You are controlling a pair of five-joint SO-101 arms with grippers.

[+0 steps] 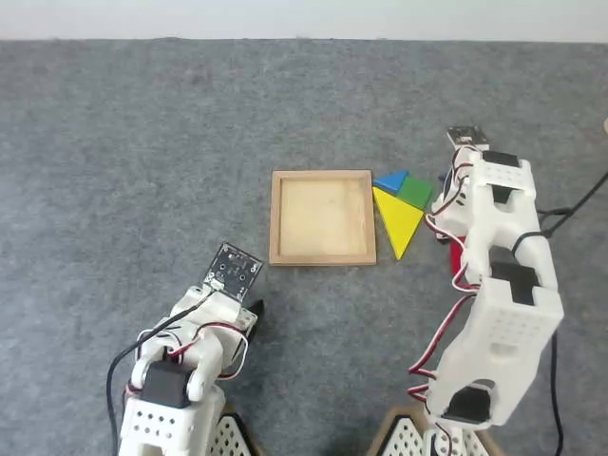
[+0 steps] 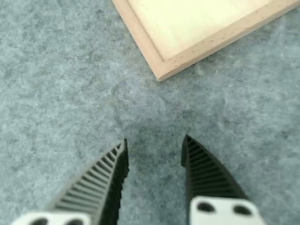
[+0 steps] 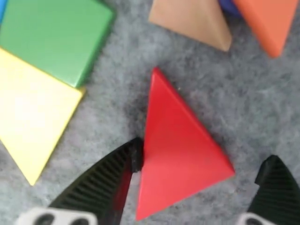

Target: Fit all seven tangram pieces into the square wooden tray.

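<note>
The square wooden tray (image 1: 321,218) lies mid-table with nothing in it; its corner (image 2: 161,70) is ahead of my left gripper (image 2: 154,146), which hangs open over bare carpet. Right of the tray lie a yellow triangle (image 1: 399,220), a blue piece (image 1: 389,180) and a green square (image 1: 415,192). My right gripper (image 3: 199,166) is open around a red triangle (image 3: 176,150), one finger touching its edge. In the right wrist view the green square (image 3: 54,37), yellow triangle (image 3: 30,122), a tan triangle (image 3: 194,21) and an orange triangle (image 3: 265,21) lie close by.
Grey carpet covers the table. The left arm (image 1: 190,361) sits near the front, left of the tray. The right arm (image 1: 499,285) stretches along the right side and hides most of the pieces there; a bit of red (image 1: 456,258) shows beside it.
</note>
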